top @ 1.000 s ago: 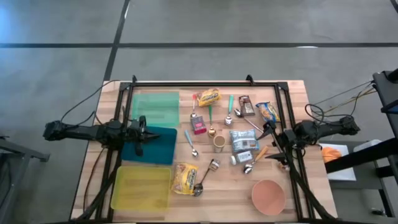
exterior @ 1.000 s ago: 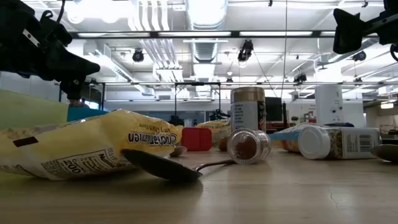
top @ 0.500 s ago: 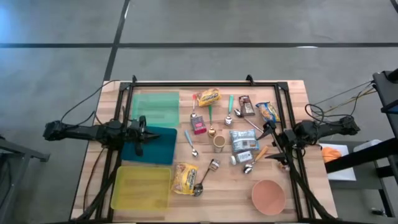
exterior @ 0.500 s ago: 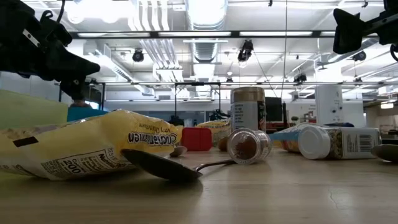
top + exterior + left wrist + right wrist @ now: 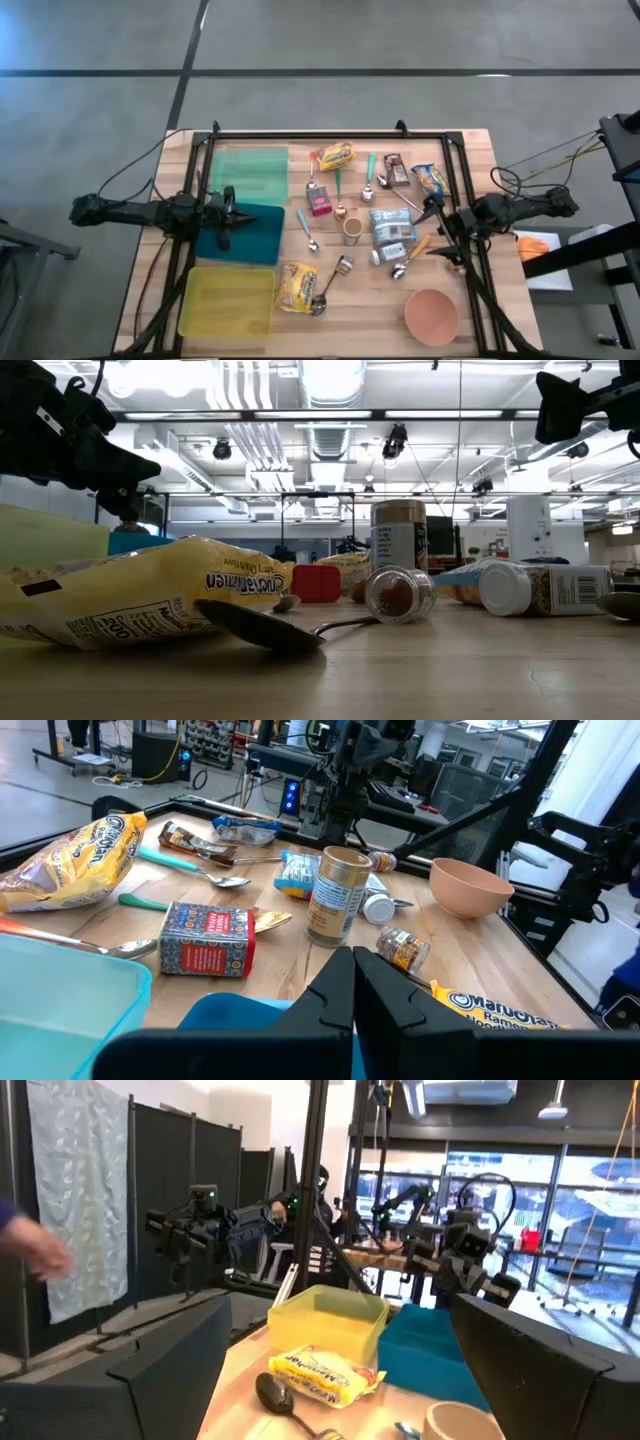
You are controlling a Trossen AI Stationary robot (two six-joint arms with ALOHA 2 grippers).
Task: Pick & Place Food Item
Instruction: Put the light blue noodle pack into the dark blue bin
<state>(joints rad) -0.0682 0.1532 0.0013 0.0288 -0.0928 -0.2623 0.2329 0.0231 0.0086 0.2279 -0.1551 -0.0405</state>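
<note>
Fingers of the left gripper (image 5: 352,982) are pressed together, holding nothing, above the blue tray (image 5: 243,234). Just ahead of their tips lie a red box (image 5: 208,939), an upright spice jar (image 5: 335,896) and a small jar on its side (image 5: 403,949); a yellow noodle packet (image 5: 505,1013) lies off to one side of them, and a yellow snack bag (image 5: 75,860) and a pink bowl (image 5: 469,886) sit farther out. The right gripper (image 5: 444,236) hangs with its fingers (image 5: 165,1370) spread wide and empty; between them, across the table, show the noodle packet, a dark spoon (image 5: 276,1393) and the yellow tray (image 5: 328,1321). Both arms are well apart at opposite table edges.
</note>
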